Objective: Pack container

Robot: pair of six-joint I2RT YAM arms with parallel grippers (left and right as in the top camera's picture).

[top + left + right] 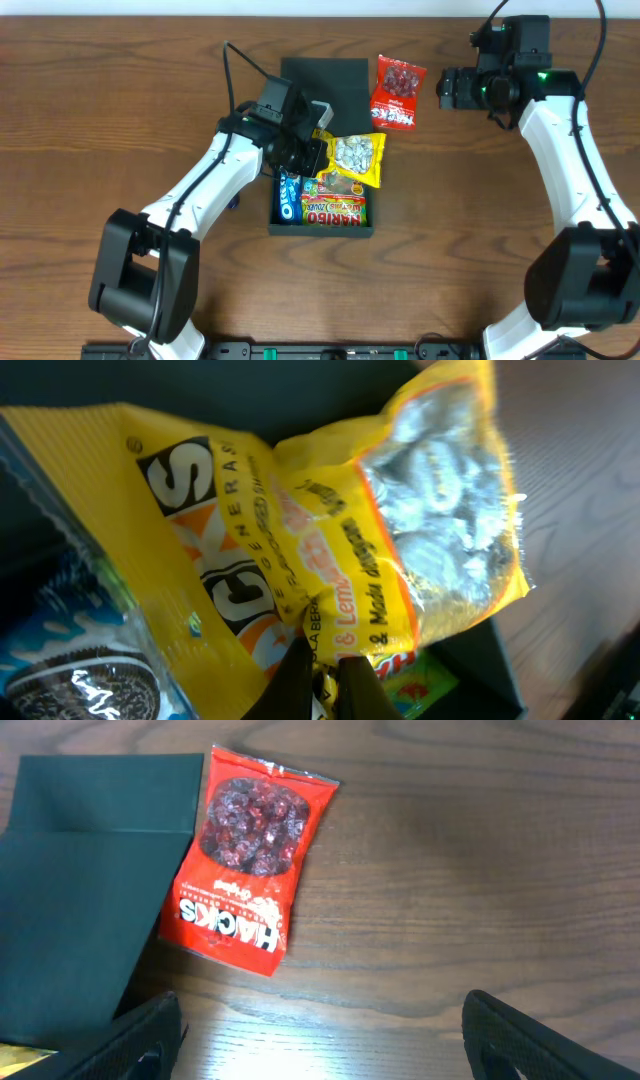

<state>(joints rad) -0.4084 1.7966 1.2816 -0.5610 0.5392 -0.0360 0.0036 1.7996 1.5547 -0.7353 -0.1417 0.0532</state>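
The dark container [278,228] stands at the table's middle with its flap lid [322,75] open toward the back. Inside lie a blue Oreo packet [288,197] and a Haribo packet [333,209]. My left gripper [316,152] is shut on the edge of a yellow Hacks packet [352,158], which hangs over the container's right side; the left wrist view shows the fingers [325,678] pinching the yellow packet [330,550]. A red Hacks packet [398,93] lies on the table right of the lid. My right gripper [452,88] is open and empty above the table, near the red packet [247,860].
Bare wooden table [480,250] surrounds the container. The lid shows at the left in the right wrist view [90,900]. A black cable [245,65] runs from the left arm past the lid's left side.
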